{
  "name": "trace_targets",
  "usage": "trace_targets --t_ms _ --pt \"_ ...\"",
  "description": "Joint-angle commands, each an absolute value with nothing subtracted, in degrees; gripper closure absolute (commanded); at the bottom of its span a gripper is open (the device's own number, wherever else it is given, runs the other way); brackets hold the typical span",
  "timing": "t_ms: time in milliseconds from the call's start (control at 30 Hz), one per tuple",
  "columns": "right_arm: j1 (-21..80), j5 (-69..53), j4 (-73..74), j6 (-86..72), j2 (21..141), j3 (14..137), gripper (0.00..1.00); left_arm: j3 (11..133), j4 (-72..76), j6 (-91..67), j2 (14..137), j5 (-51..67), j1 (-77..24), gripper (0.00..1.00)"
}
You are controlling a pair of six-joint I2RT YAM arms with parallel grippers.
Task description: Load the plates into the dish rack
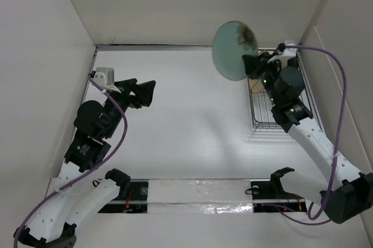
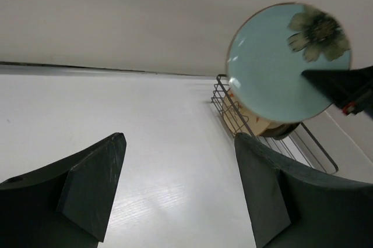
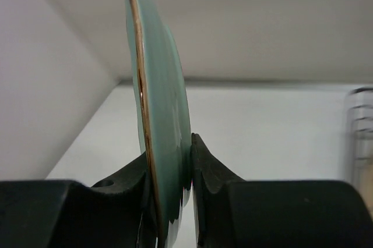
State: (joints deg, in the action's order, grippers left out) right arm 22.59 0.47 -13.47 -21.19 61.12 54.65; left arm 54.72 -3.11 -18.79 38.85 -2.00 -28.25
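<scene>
Pinching teal plate [image 3: 166,96] edge-on — right tool [image 3: 172,169]; left wrist shows flower [image 2: 319,29].

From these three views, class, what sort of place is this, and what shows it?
Likely a robot test cell: white walls enclose the table, and the right tool grips a teal plate near the wire dish rack.

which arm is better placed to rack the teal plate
Right. The right arm's jaws are shut on the rim of the teal plate, close to the dish rack; the left arm's jaws are open and empty across the table.
</scene>
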Motion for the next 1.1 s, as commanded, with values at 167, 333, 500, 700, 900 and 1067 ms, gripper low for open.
trace_targets --t_ms 167,333,500,700,900,1067 --pt "13.8 37.8 -12.4 -1.9 64.3 68.7 1.00 51.7 -0.4 -16.3 39.9 -1.2 -27.9 0.32" --pt "8.4 41.0 -12.1 5.3 70.7 75.7 1.00 51.2 -0.4 -16.3 38.7 -0.7 -27.9 0.33" --pt "5.8 35.8 -10.5 9.9 78.5 81.8 1.00 51.0 0.7 -16.3 38.0 -0.3 -27.9 0.33" --pt "3.8 30.3 -6.6 11.0 81.6 82.5 1.00 50.8 0.8 -16.3 37.4 -0.3 -27.9 0.33" --pt "2.7 27.9 -3.7 8.6 83.1 81.2 1.00 50.9 1.0 -16.6 37.6 1.2 -27.9 0.33" --pt "2.7 28.6 -1.1 6.5 85.0 80.5 1.00 50.9 1.1 -16.6 37.8 2.0 -27.9 0.33"
